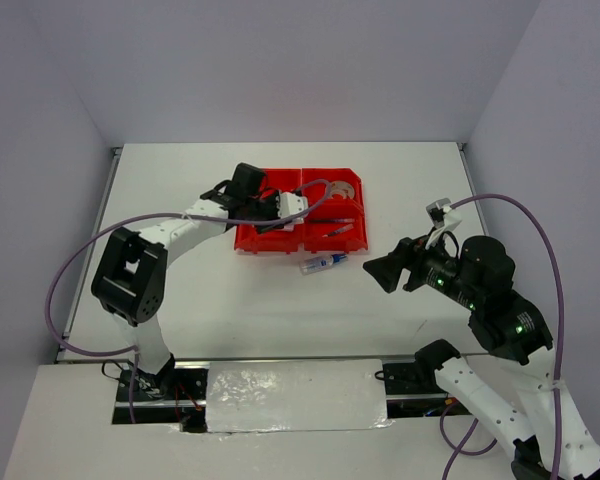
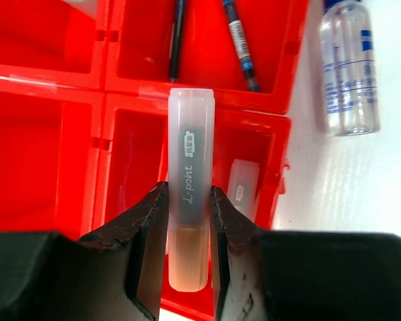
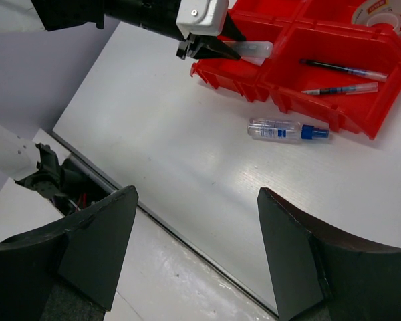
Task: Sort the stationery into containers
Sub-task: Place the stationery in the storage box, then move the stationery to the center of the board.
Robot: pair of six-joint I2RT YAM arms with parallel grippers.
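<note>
The left gripper pinches an orange highlighter at mid-body, level above a red bin where 1 more highlighter lies. To do this well, lower it until its cap sits inside the rim. Then part the fingers so it lands flat beside its twin, not across the divider. 2 pens lie in the next bin. The glue lies on the table just beside the bins. The right gripper hangs wide open, well apart.
</note>
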